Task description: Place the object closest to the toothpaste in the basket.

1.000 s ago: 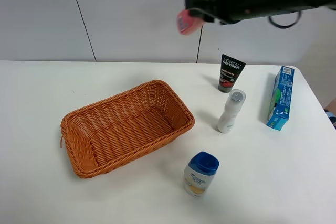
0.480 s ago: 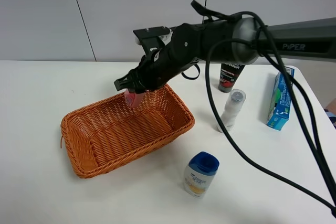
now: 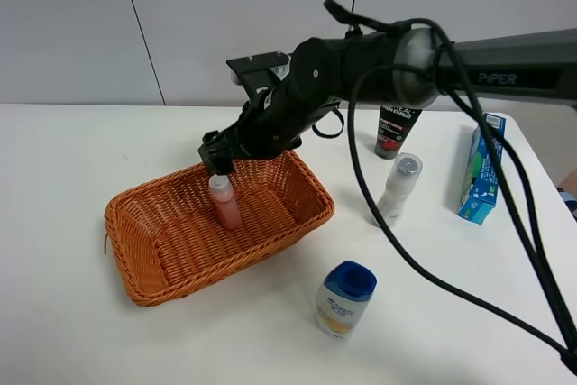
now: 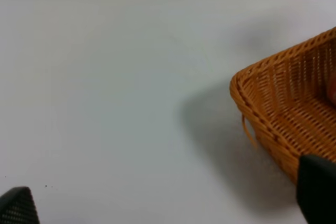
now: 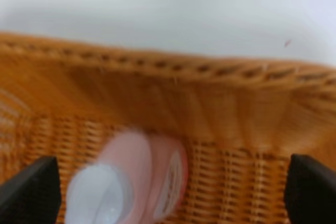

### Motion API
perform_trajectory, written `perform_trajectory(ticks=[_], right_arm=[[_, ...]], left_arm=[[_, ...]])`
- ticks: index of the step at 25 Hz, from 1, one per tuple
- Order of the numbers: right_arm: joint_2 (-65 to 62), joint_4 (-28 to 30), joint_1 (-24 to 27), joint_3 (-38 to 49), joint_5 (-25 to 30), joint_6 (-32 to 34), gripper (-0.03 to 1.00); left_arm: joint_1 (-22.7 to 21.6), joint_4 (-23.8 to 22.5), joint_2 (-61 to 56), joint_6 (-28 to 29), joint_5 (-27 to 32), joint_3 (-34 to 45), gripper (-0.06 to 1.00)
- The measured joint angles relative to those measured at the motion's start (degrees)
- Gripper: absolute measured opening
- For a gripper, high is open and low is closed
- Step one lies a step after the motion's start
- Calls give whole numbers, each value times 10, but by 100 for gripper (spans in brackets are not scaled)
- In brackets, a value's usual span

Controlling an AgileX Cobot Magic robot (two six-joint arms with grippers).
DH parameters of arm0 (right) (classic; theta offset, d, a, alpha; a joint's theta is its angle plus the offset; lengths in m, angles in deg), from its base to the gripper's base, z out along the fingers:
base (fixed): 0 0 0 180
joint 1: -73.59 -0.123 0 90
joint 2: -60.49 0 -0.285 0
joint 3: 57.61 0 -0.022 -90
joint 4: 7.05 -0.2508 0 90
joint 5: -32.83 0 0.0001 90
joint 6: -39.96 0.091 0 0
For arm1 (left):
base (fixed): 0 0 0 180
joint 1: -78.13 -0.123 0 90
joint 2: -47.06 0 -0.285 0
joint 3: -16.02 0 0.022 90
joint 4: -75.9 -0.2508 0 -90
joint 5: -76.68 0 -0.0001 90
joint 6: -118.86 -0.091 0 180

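Note:
A pink bottle with a white cap (image 3: 225,204) stands inside the woven orange basket (image 3: 162,263), near its far side. My right gripper (image 3: 216,157) hangs just above the cap. In the right wrist view the bottle (image 5: 142,182) lies below the gripper (image 5: 171,188), whose fingertips are spread wide and clear of it, so it is open. The blue toothpaste box (image 3: 480,169) lies at the table's right edge. My left gripper (image 4: 167,203) is open and empty over bare table beside the basket's corner (image 4: 273,124). It is out of the high view.
A black L'Oreal tube (image 3: 397,125) stands at the back right. A white bottle (image 3: 397,191) stands right of the basket. A white bottle with a blue cap (image 3: 344,299) stands in front of the basket. My right arm spans above these.
My right arm swung from high on the right down to the basket with the pink bottle. The bottle now stands on the basket floor and the jaws are off it.

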Motion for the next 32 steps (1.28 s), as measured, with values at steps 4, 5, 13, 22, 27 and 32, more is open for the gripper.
perform_trajectory(ticks=[4,5,13,22,27,32], right_arm=[[-104,23,13,-8,-4,10,86],[-139,32,22,-10,-4,16,86],[-389,117,190,-9,101,56,86],[-703,145,436,193,177,57,86],[-892,144,470,362,260,57,86],[-1050,144,471,466,315,57,86]], left_arm=[[0,0,0,0,0,0,99],[0,0,0,0,0,0,99],[0,0,0,0,0,0,99],[0,0,0,0,0,0,99],[0,0,0,0,0,0,99],[0,0,0,0,0,0,99]])
